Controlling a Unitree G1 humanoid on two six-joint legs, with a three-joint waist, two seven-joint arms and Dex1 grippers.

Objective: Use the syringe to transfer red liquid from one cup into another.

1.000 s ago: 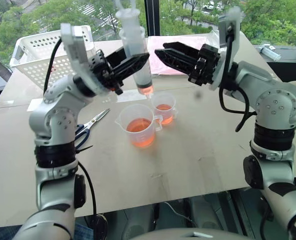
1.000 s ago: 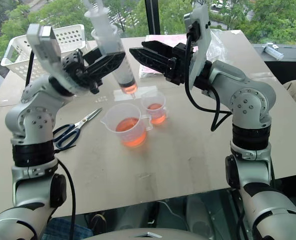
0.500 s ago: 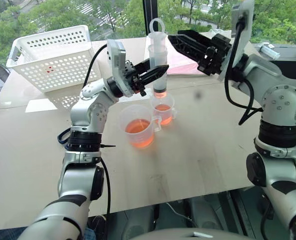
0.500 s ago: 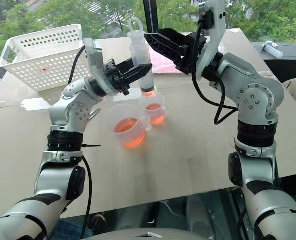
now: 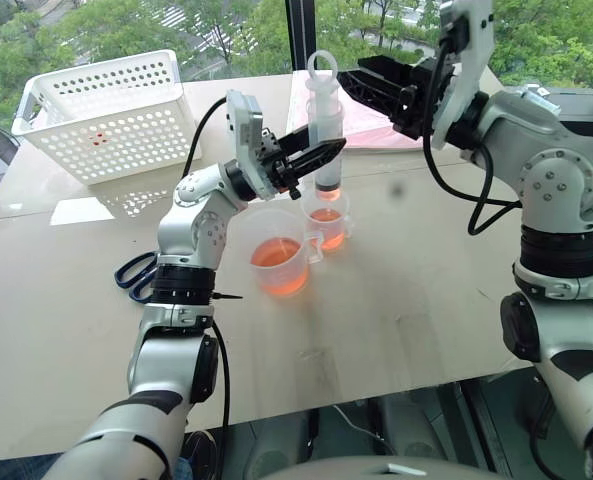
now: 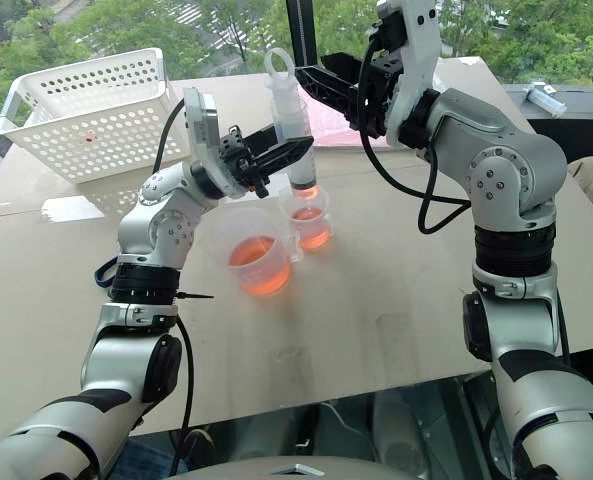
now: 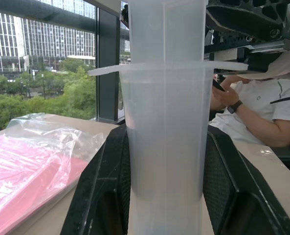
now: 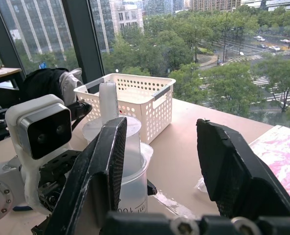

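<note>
The big clear cup [image 5: 279,260] sits nearest on the tan table [image 5: 396,300]. It has a handle and a spout, and red liquid [image 5: 279,255] fills its lower part. Just behind it, almost touching, is the small clear cup [image 5: 328,218], with a little red liquid in it too.

Right above the small cup stands the syringe [image 5: 325,130], upright, with its tip pointing down into the cup's mouth. A bit of red liquid shows at the bottom of its barrel. Its ring top sticks up high. The left gripper [image 5: 321,157] is pinching the fat barrel from the side, with one black finger on each side.

The right gripper [image 5: 361,85] is up by the ring top of the syringe. Its two black fingers are spread apart and hold nothing.

Black-handled scissors [image 5: 136,275] lie on the table behind the left arm. Farther back are a white basket [image 5: 106,110] and a pink packet [image 5: 376,125].

The number 100 can be read on the syringe barrel in the right wrist view.
</note>
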